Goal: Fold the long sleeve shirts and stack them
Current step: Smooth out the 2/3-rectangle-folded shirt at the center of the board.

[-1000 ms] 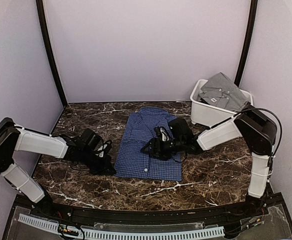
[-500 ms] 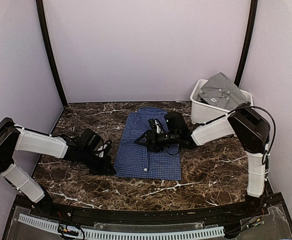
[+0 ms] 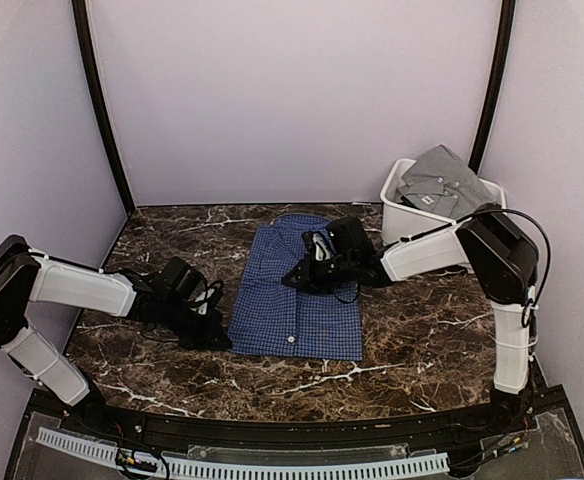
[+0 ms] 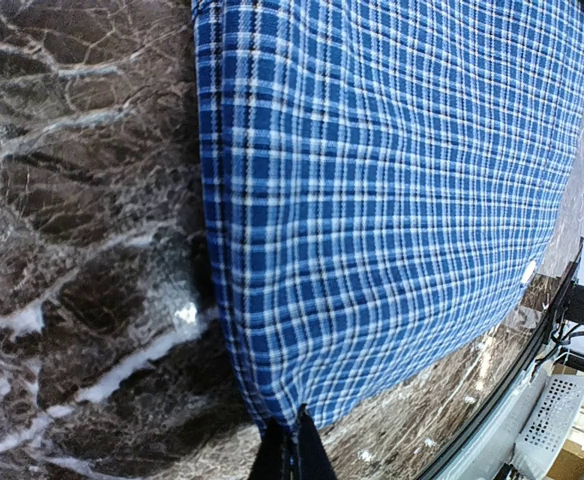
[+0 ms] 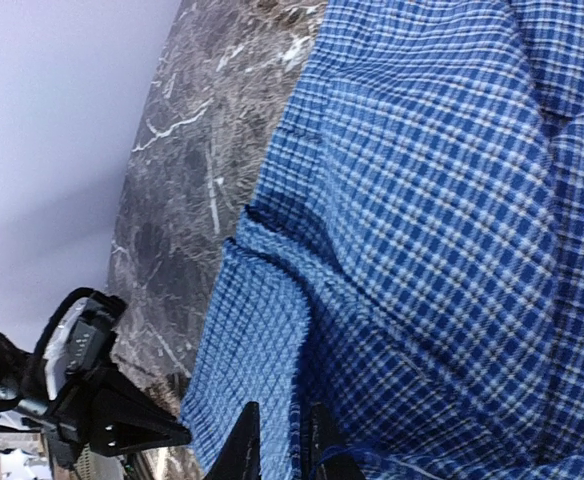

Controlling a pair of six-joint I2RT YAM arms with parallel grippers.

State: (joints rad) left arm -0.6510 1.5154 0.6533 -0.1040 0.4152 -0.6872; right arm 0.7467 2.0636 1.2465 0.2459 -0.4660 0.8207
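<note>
The navy-blue checked shirt lies folded flat in the middle of the marble table. My left gripper is at the shirt's near left corner, and in the left wrist view it is shut on that corner of the checked cloth. My right gripper rests on the shirt's upper middle. In the right wrist view its jaws stand narrow with a folded edge of the blue cloth pinched between them. The grey shirt lies folded in the white bin.
The white plastic bin stands at the back right corner, behind the right forearm. Dark marble table surrounds the shirt. A black rail runs along the near edge. The left gripper's body shows in the right wrist view.
My right gripper has slid away from the near edge, up the shirt towards its collar, and its jaws have narrowed from wide open onto a fold of cloth. The left arm has not moved.
</note>
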